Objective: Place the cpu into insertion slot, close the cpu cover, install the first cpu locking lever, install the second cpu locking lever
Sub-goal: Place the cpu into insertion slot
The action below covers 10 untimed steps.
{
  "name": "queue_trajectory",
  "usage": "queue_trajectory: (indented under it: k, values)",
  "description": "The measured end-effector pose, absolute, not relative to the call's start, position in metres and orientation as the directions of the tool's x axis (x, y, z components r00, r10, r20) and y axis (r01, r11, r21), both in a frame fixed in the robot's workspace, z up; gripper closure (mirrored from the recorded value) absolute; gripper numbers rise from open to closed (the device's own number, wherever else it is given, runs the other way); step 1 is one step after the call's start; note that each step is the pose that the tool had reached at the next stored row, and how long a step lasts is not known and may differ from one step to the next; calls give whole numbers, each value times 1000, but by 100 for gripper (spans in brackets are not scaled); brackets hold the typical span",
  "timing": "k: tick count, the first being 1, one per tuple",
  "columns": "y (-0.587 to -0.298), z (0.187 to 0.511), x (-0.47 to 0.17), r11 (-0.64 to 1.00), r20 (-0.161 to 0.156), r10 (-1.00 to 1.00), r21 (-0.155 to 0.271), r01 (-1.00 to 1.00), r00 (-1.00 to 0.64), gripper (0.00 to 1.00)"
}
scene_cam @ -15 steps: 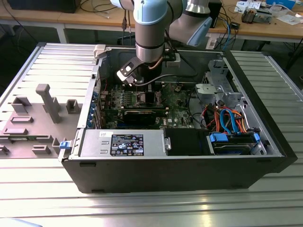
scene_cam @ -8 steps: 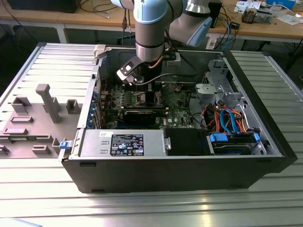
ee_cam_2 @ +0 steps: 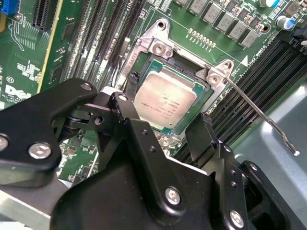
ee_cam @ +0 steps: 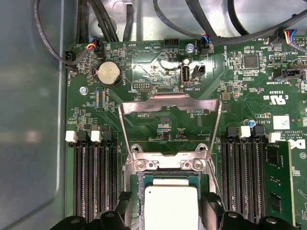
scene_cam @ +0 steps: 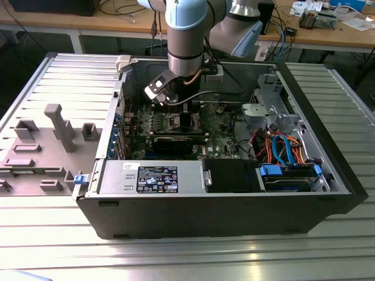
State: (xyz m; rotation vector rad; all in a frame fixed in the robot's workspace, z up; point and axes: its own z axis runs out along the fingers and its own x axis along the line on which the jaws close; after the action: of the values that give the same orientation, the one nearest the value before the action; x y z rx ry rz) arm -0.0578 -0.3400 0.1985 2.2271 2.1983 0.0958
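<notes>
The cpu (ee_cam_2: pixel 165 99) (ee_cam: pixel 171 207), with its silvery top, lies flat inside the insertion slot (ee_cam_2: pixel 158 47) (ee_cam: pixel 165 164) on the green board. My gripper (ee_cam_2: pixel 163 108) (ee_cam: pixel 168 211) hovers right over it, open. One black finger (ee_cam_2: pixel 125 112) stands on one side of the chip and the other finger (ee_cam_2: pixel 207 132) on the opposite side, with a small gap to each. The cpu cover (ee_cam: pixel 168 99) is swung up and open behind the socket. A thin locking lever (ee_cam_2: pixel 259 112) sticks out, unlatched. In the exterior view my arm (scene_cam: pixel 186 52) reaches down into the open computer case (scene_cam: pixel 205 216).
Long black memory slots (ee_cam: pixel 93 182) (ee_cam: pixel 242 177) flank the socket. A coin battery (ee_cam: pixel 108 73) and cables (ee_cam: pixel 48 38) lie beyond the cover. The power supply box (scene_cam: pixel 155 178), a black expansion card (scene_cam: pixel 176 140) and a drive bay (scene_cam: pixel 287 175) crowd the case. Grey fixtures (scene_cam: pixel 58 126) stand outside.
</notes>
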Motion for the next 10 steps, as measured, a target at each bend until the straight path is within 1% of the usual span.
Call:
queue_trajectory:
  k: [6,10]
  values:
    - [-339,198,-58,-14,42,999,51,999,12,32]
    - [-338,198,-58,-14,40,999,51,999,12,32]
